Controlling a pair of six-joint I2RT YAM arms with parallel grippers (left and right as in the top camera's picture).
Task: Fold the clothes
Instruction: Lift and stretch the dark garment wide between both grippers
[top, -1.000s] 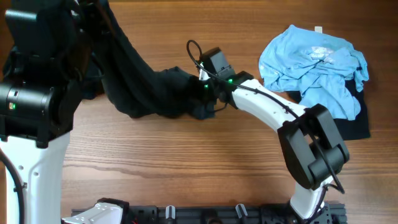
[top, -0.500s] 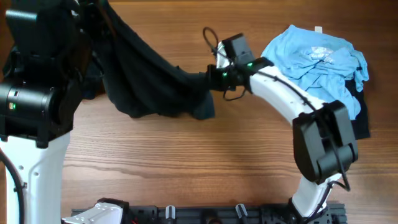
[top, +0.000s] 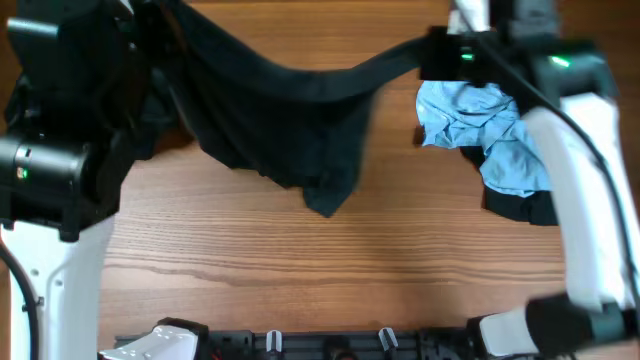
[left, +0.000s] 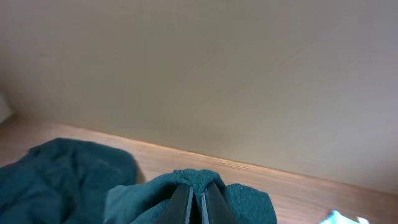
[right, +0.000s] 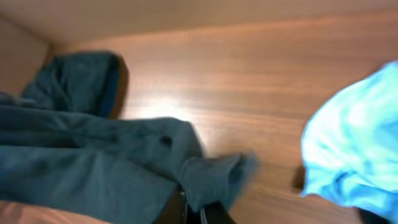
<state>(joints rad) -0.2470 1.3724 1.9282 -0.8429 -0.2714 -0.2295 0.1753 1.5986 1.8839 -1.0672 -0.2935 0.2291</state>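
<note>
Overhead, the dark green T-shirt (top: 290, 110) hangs stretched between both arms, sagging above the desk (top: 300, 270) with one corner drooping low. On the wrist view the left pincer (left: 198, 200) is clamped tight on a bunch of that cloth, and the right pincer (right: 194, 210) pinches the other end. Over on the right, a light blue T-shirt (top: 480, 125) lies crumpled on a black T-shirt (top: 525, 208).

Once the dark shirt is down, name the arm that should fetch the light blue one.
Right. The right claw hangs right by the light blue shirt; the left claw is across the table. Both now grip the dark shirt, stretched between them.
</note>
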